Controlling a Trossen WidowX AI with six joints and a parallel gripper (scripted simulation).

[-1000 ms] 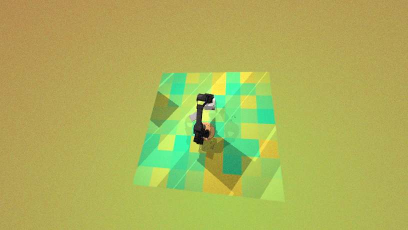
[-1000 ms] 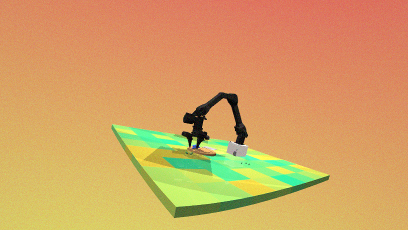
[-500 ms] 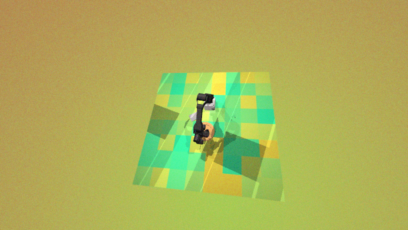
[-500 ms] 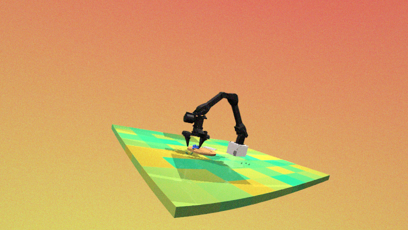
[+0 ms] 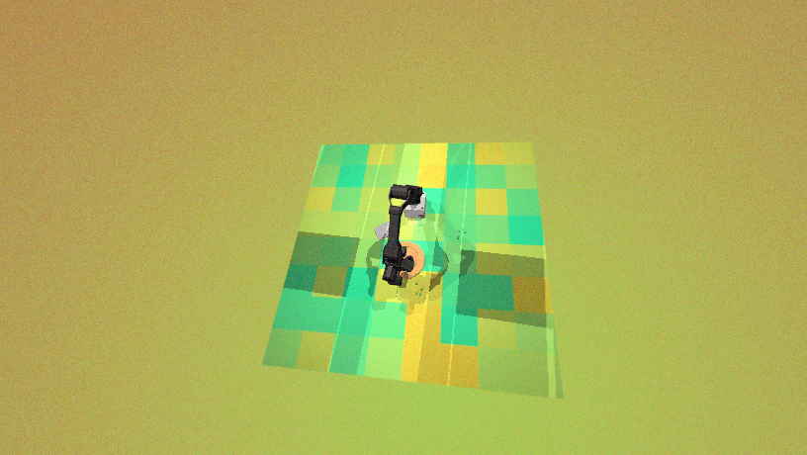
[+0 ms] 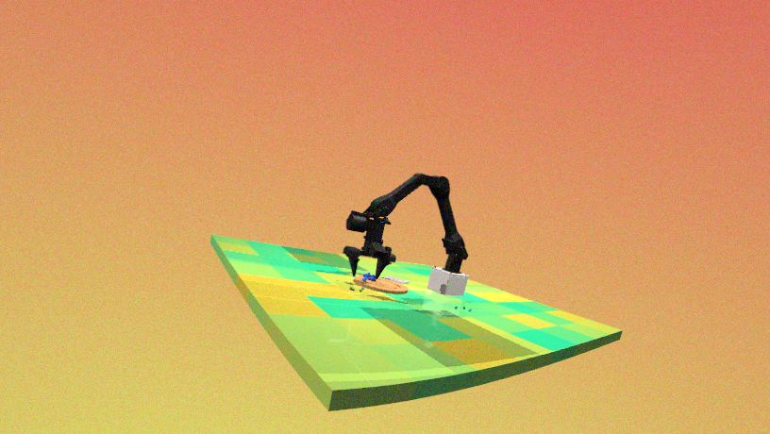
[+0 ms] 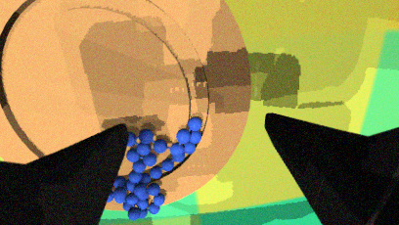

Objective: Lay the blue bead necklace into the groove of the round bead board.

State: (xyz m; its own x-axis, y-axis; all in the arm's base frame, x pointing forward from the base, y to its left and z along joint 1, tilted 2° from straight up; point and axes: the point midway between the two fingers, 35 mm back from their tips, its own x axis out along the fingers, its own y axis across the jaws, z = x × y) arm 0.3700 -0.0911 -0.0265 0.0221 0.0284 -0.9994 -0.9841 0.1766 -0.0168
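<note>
In the wrist view the two black fingers fill the lower corners, spread wide with part of the blue bead necklace loose between them. By the left finger, the blue bead necklace (image 7: 149, 163) lies in a loose heap at the near edge of the round bead board (image 7: 59, 88). Some beads rest against the thin dark groove (image 7: 188, 83) line, and the lowest ones spill past the board's rim toward the patchwork surface (image 7: 313, 49). From the exterior view the gripper (image 6: 368, 266) hangs just above the board's end, jaws parted, the blue cluster (image 6: 368, 277) below it. Beyond the board, the arm (image 6: 431, 193) arches back to its grey base block (image 6: 447, 280) on the green and yellow surface.
</note>
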